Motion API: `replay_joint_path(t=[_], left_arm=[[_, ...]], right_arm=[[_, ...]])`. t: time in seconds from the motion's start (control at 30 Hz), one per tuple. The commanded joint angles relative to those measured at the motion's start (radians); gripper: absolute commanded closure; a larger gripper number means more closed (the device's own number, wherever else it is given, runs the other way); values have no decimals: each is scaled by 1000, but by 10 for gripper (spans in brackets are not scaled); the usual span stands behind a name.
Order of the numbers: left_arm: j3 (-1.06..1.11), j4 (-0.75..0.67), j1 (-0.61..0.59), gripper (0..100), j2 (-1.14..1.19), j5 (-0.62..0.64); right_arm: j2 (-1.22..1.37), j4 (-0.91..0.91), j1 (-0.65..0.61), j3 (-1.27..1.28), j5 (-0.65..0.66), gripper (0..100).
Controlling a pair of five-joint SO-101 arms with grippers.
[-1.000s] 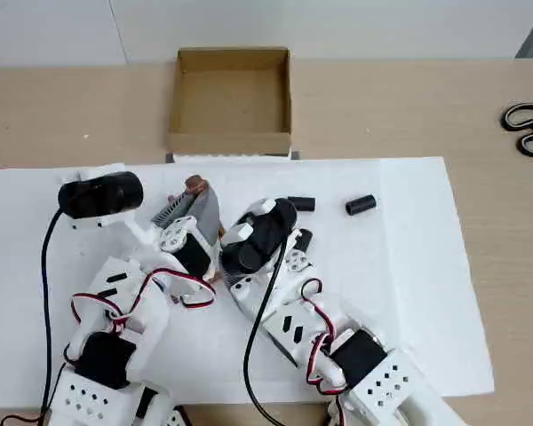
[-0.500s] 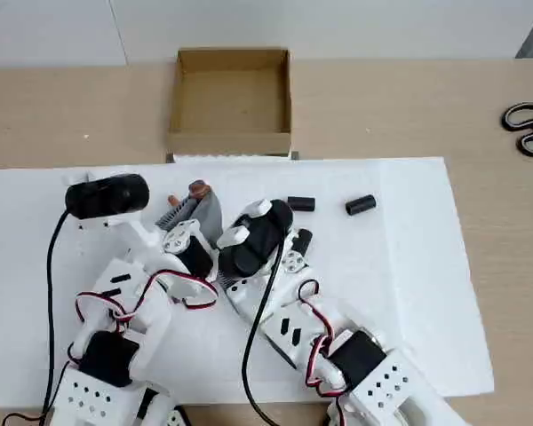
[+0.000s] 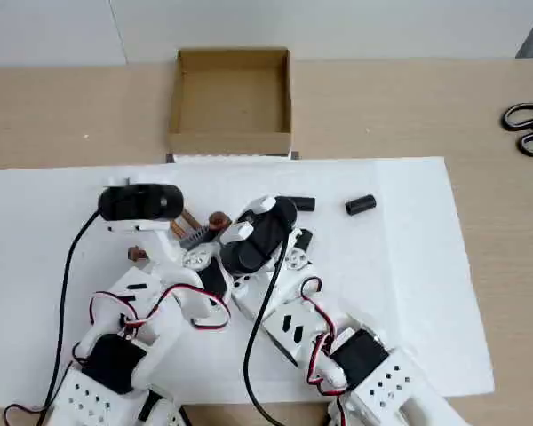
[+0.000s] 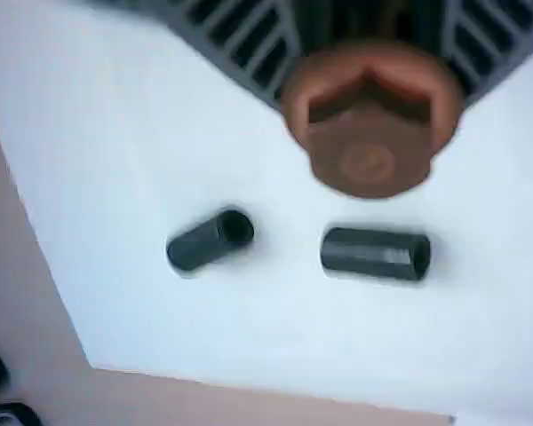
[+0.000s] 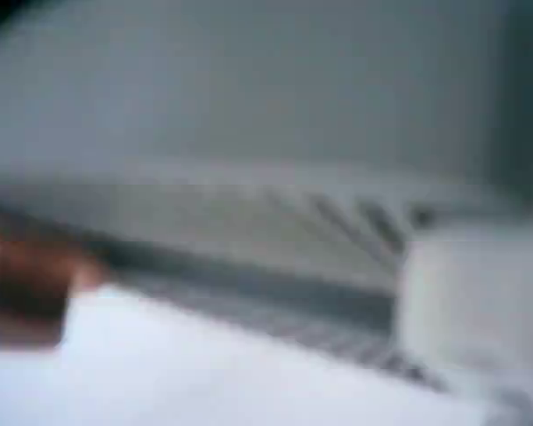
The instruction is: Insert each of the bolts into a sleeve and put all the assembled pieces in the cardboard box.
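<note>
Bolt [image 4: 369, 133] clamped shank-first in left gripper [image 3: 202, 233], brown hex head poking out past the tips. Just beyond the head, on white foam sheet [image 3: 409, 293], one black sleeve [image 4: 376, 253] and a second sleeve [image 4: 210, 240], lying apart. Cardboard box [image 3: 230, 140] farther ahead of the gripper. Right arm [image 3: 289, 324] close alongside.

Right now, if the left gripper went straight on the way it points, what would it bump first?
Probably the nearer black sleeve on the white sheet: the left gripper, shut on a brown bolt, aims at it. Depth is hard to judge.
</note>
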Motion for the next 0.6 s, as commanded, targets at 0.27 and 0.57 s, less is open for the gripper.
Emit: replay_joint_path(t=[0.27,0.57], left_arm=[[-42,169,49,995,-9,-95],[-45,169,74,885,-9,-104]], right_arm=[[-19,-31,7,-138,3,995],[-19,-27,7,-135,31,995]])
